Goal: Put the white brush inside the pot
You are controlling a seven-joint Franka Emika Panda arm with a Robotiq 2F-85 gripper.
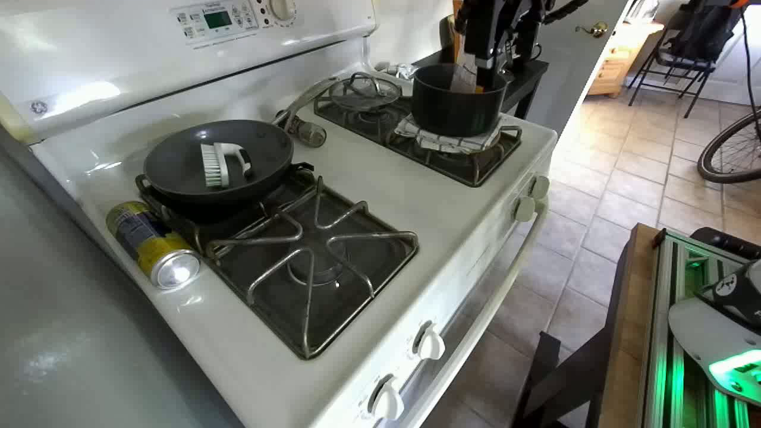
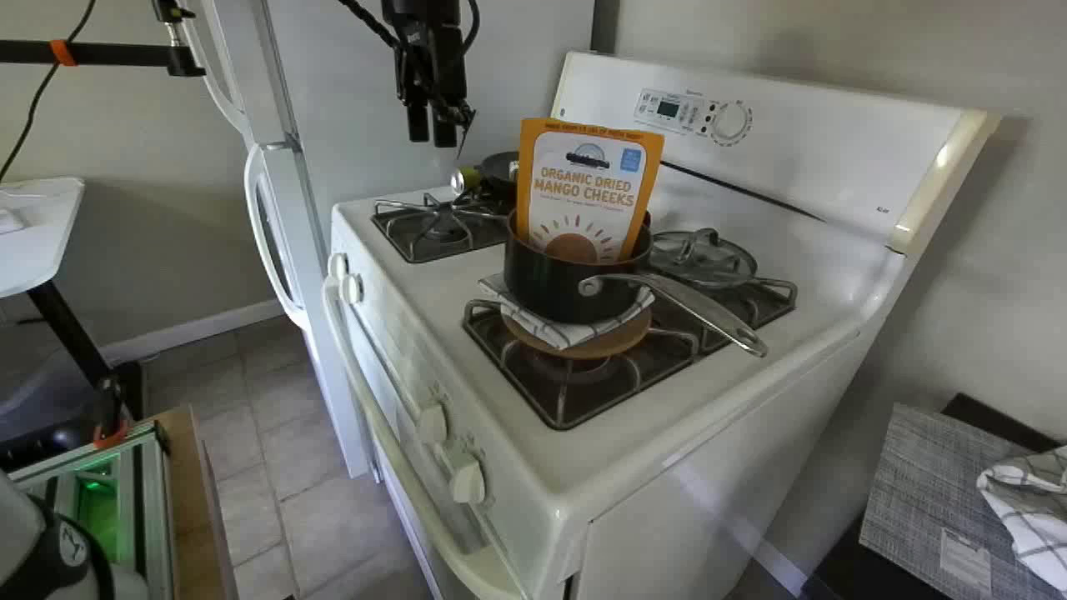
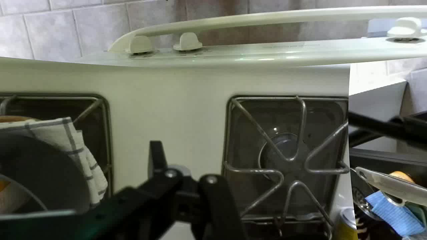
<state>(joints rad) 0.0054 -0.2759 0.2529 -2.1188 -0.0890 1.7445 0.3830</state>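
White brush (image 1: 220, 163), bristly, arch-handled (in skillet (image 1: 176, 156))

My gripper (image 2: 432, 136) is mostly black, with two blunt, rectangular fingers (image 2: 418, 125). A bumpy black cable (image 2: 371, 23) runs up to one side of it, and a thinner, smooth black cable (image 2: 476, 33) curves along the other. In the wrist view I see two round silver screws (image 3: 171, 173), slightly blurred, on its black knuckles (image 3: 212, 191). My arm's base (image 1: 692, 324) has a rounded white shell (image 1: 704, 345) with a glowing green light (image 1: 736, 362). Next to that, a black section (image 1: 746, 296) carries a round white emblem (image 1: 725, 285), its design too small to make out.
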